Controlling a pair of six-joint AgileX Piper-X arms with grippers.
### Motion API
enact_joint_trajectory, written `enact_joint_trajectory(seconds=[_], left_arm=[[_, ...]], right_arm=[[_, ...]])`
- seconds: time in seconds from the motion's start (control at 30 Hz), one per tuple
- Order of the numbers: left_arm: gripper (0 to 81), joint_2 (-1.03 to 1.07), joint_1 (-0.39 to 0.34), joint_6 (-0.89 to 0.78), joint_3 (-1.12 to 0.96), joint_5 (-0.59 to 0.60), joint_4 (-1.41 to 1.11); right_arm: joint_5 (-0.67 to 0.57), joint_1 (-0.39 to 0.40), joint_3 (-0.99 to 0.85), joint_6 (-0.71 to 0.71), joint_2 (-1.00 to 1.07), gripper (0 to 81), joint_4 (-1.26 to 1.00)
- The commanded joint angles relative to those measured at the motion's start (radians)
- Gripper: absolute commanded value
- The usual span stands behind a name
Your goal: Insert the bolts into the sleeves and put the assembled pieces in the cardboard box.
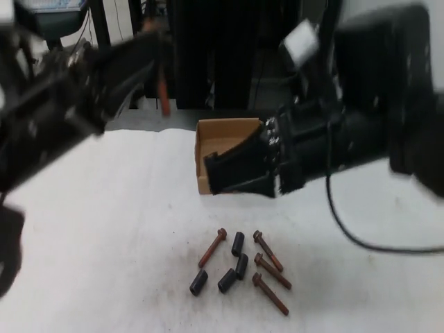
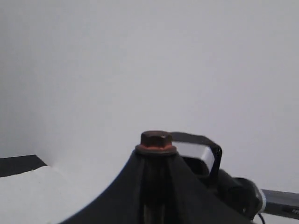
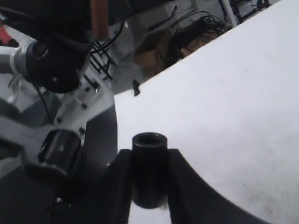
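Rusty bolt [image 2: 156, 140] clamped in L gripper [image 2: 156, 163], black sleeve [image 3: 149, 144] pinched in R gripper [image 3: 149, 184]; both held up off the bench, not yet joined. Approx. 4 loose bolts [image 1: 272, 270] & 4 loose sleeves [image 1: 238, 243] wait on cloth [image 1: 104, 229]. Cardboard box [image 1: 208, 132] looks empty, partly hidden tho.

You could read no text, number, brand or sign in any view. The white patch [image 1: 301, 40] on the arm, up and behind the right gripper [image 1: 212, 175], showed no print you could make out.
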Motion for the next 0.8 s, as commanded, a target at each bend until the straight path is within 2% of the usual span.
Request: enact_joint_trajectory(seconds=[0.0, 0.07, 0.13, 0.33, 0.4, 0.5, 0.67, 0.77], left_arm=[[0.2, 0.034, -0.010, 0.021, -0.052, 0.030, -0.029], [0.2, 0.067, -0.010, 0.077, -0.090, 0.030, -0.029], [0.2, 0.095, -0.010, 0.141, -0.110, 0.030, -0.029], [0.2, 0.149, -0.027, 0.397, -0.121, 0.030, -0.029], [0.2, 0.163, -0.052, 0.483, -0.121, 0.030, -0.029], [0.2, 0.168, -0.093, 0.598, -0.121, 0.030, -0.029], [0.2, 0.168, -0.122, 0.623, -0.121, 0.030, -0.029], [0.2, 0.168, -0.122, 0.621, -0.121, 0.030, -0.040]], right_arm=[[0.150, 0.022, 0.127, 0.259, -0.007, 0.9, -0.400], [0.199, 0.022, 0.170, 0.333, -0.007, 0.9, -0.534], [0.193, 0.018, 0.196, 0.339, -0.007, 0.9, -0.619], [0.132, 0.018, 0.210, 0.335, -0.007, 0.9, -0.643], [0.146, 0.018, 0.210, 0.257, -0.007, 0.9, -0.639], [0.232, 0.018, 0.210, 0.111, -0.007, 0.9, -0.633], [0.365, 0.018, 0.210, -0.105, -0.007, 0.9, -0.633], [0.470, 0.018, 0.210, -0.143, -0.007, 0.9, -0.633]])
